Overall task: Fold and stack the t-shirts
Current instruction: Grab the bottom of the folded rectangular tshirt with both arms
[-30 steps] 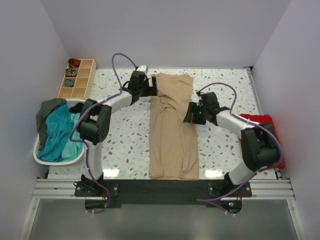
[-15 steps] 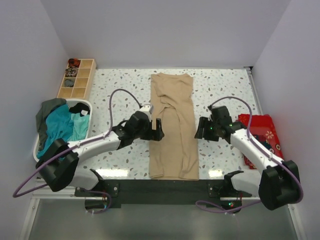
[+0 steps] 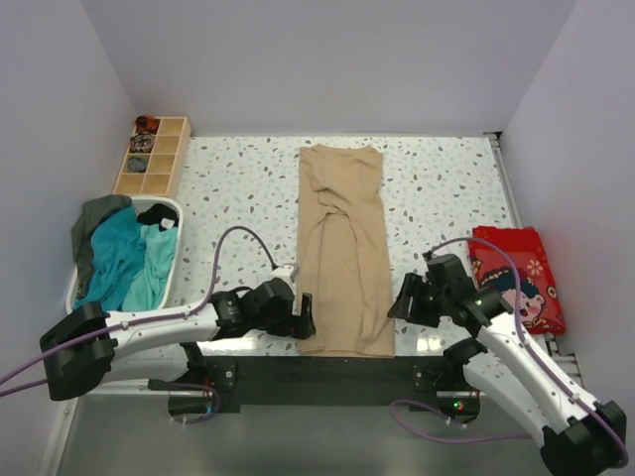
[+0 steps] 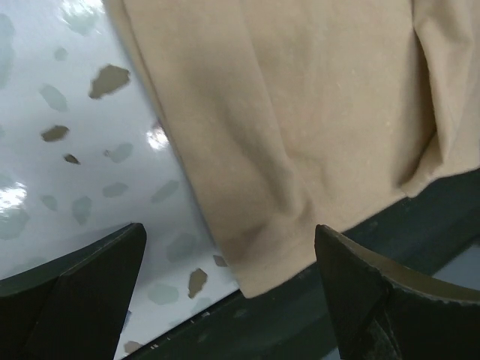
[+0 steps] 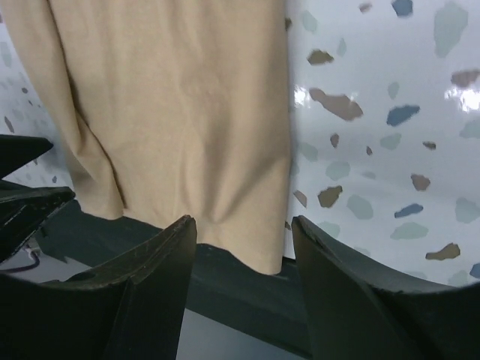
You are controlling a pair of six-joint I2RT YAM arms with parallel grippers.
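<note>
The top external view looks steeply down from above and behind the arm bases, far enough off to hold the whole speckled table [image 3: 238, 188]. Each wrist view looks down from close by, its own dark fingers [image 4: 75, 292] [image 5: 142, 300] along the lower frame edge. All three share the beige t-shirt's [image 3: 342, 258] near hem: left wrist its left corner, right wrist its right.

The sandy-beige t-shirt [image 3: 342, 248] lies as a long flat strip, near hem between left gripper [image 3: 306, 322] and right gripper [image 3: 402, 302] (teal t-shirt [image 3: 114, 263] and grey-green t-shirt [image 3: 94, 213] heaped far left).
</note>
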